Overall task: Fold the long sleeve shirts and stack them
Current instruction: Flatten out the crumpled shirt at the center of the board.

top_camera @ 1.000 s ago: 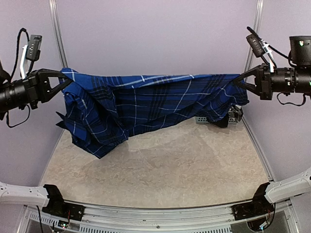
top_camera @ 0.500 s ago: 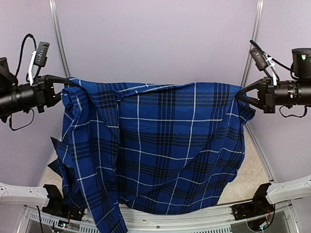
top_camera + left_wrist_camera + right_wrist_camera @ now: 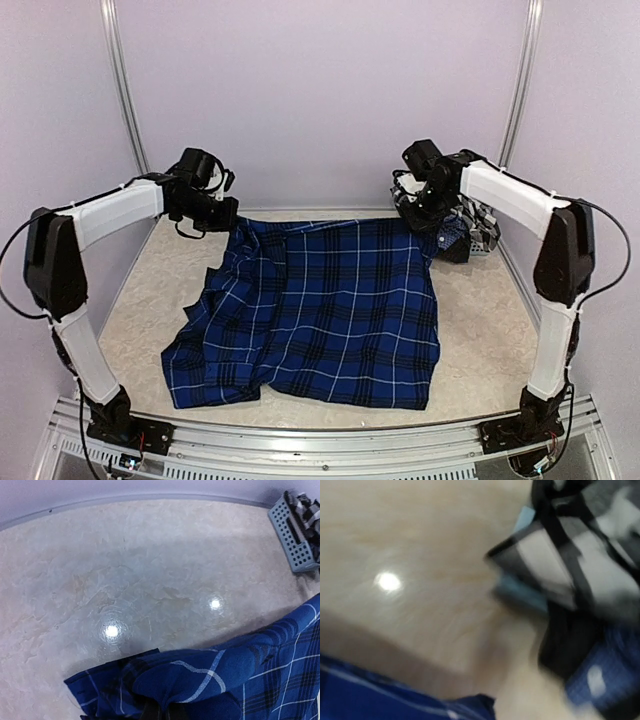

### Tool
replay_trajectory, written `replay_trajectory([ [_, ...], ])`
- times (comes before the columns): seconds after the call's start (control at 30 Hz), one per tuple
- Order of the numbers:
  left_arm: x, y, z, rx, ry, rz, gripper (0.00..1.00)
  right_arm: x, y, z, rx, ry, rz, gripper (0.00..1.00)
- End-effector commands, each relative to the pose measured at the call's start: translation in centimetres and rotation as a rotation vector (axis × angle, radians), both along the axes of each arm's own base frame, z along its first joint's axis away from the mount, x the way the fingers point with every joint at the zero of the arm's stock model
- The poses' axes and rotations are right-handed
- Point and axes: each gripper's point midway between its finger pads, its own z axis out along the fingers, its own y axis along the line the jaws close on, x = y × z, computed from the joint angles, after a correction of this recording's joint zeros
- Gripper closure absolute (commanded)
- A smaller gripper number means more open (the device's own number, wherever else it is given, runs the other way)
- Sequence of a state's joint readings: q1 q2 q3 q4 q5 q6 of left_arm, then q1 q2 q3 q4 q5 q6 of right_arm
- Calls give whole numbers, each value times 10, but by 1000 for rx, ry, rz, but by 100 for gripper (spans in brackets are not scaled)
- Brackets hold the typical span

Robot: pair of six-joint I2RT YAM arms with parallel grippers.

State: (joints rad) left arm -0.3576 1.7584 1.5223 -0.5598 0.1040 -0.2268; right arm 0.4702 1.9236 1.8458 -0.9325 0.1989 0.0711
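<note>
Navy shirt spread on the desk, a pincer at each far corner.
The shirt's far edge runs left to right between the arms, and its body stretches toward the near side, rumpled on the left. The left pincer is clamped on the far-left corner. The right pincer is pinched together at the far-right corner, apparently on the cloth, just beside the basket.

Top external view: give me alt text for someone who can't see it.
A blue plaid shirt lies spread but rumpled on a pale table. The left gripper and right gripper, both low, pinch its two far corners. A small basket sits at the table's far right.
</note>
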Motion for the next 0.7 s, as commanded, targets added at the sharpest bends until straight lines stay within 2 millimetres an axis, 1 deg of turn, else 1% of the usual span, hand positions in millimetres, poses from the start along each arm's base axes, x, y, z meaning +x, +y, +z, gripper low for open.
replay_trajectory([
  [0.0,45,2,-24,13,-17,67,100,59,-4,-9,-99,-85,-5,100],
  [0.03,51,3,-32,14,-9,73,100,66,1,-14,-106,-92,4,100],
  [0.07,56,3,-34,12,-15,82,100,72,5,-18,-107,-93,19,100],
  [0.1,61,5,-40,20,-11,91,100,78,10,-20,-100,-96,30,100],
  [0.17,68,8,-44,21,-16,109,100,85,18,-20,-94,-107,44,100],
  [0.3,78,21,-54,39,-17,153,100,93,28,-12,-102,-156,72,100],
  [0.4,85,30,-50,21,-41,182,100,100,34,-4,-92,-196,91,100],
  [0.47,91,33,-45,9,-62,194,100,110,34,0,-105,-232,83,100],
  [0.53,97,35,-43,6,-73,199,100,120,33,-2,-125,-251,71,100],
  [0.6,106,39,-49,25,-76,218,96,128,31,-7,-143,-260,57,99],
  [0.67,113,40,-56,15,-77,227,93,137,28,-11,-161,-280,37,90],
])
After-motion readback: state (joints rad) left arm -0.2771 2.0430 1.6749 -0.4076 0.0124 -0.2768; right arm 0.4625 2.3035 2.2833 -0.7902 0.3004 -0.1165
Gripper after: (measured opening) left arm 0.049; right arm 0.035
